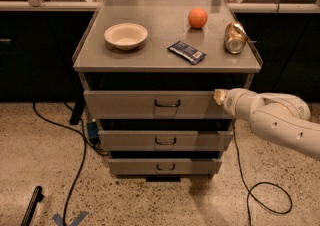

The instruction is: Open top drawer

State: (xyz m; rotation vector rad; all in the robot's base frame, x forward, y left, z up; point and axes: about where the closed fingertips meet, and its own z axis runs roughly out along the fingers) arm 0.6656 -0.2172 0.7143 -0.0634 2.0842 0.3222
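Note:
The top drawer (125,105) is the widest grey metal front of three, just under the cabinet top, with a small dark wire handle (167,103) at its centre. My gripper (219,96) is at the tip of the white arm (272,117) that reaches in from the right. It is in front of the right end of the top drawer front, well to the right of the handle. Two shorter drawer fronts, the middle one (165,140) and the bottom one (165,166), sit below.
On the cabinet top (150,55) are a white bowl (125,35), an orange (197,18), a dark blue packet (186,51) and a can on its side (235,38). Black cables (75,180) lie on the speckled floor at both sides. Dark counters stand behind.

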